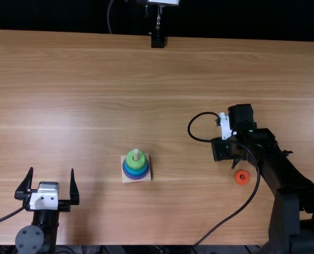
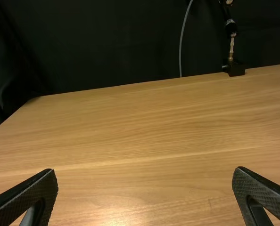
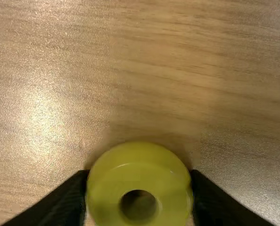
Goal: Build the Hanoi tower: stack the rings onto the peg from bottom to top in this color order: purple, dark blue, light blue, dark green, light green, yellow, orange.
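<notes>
We logged the light brown wooden table point(image 1: 83, 79) with its grain running side to side and a pale patch of glare toward the left. Beyond its far edge we noted a dark backdrop point(image 2: 107, 47), a thin grey cable point(image 2: 182, 42) and a small black block point(image 1: 158, 41) on the edge itself.

In the top view we had the left gripper point(image 1: 51, 169) near the near-left corner, fingers spread wide with nothing between them. The right gripper point(image 1: 225, 150) was right of the middle, gripping a glossy yellow ring point(image 3: 140, 174). Near it, we found a small orange ring point(image 1: 237, 179) flat on the wood.

Between the grippers we recorded a pale square base point(image 1: 126, 179) with an upright peg point(image 1: 136, 153), stacked purple lowest, blues above, green on top.
</notes>
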`<move>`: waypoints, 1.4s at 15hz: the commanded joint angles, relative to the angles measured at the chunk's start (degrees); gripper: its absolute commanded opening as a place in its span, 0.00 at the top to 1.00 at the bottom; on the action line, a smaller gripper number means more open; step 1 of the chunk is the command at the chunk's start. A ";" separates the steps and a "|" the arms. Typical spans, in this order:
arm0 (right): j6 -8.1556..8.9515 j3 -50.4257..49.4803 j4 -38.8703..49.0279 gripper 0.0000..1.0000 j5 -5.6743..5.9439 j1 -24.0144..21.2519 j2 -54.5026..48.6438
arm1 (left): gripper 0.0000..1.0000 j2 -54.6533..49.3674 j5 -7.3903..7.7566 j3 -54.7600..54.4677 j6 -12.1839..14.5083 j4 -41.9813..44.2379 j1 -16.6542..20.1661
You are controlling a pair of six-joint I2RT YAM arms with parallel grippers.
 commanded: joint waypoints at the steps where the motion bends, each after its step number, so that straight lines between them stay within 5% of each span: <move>1: 0.09 -0.52 -0.01 1.00 -0.29 -0.05 0.85 | 0.00 -0.62 -0.16 -1.28 0.27 -0.28 -0.08; 5: -0.23 0.36 -0.75 1.00 -0.18 0.04 0.76 | 0.00 -0.62 -0.16 -1.28 0.27 -0.28 -0.08; 9: 0.30 11.70 -16.57 1.00 -0.18 1.18 0.32 | 0.00 -0.62 -0.16 -1.28 0.27 -0.28 -0.08; 16: 0.62 29.81 -33.87 1.00 -0.29 15.51 -0.91 | 0.00 -0.62 -0.16 -1.28 0.27 -0.28 -0.08; 21: 5.68 40.09 -37.77 1.00 -0.29 24.56 -0.82 | 0.00 -0.62 -0.16 -1.28 0.27 -0.28 -0.08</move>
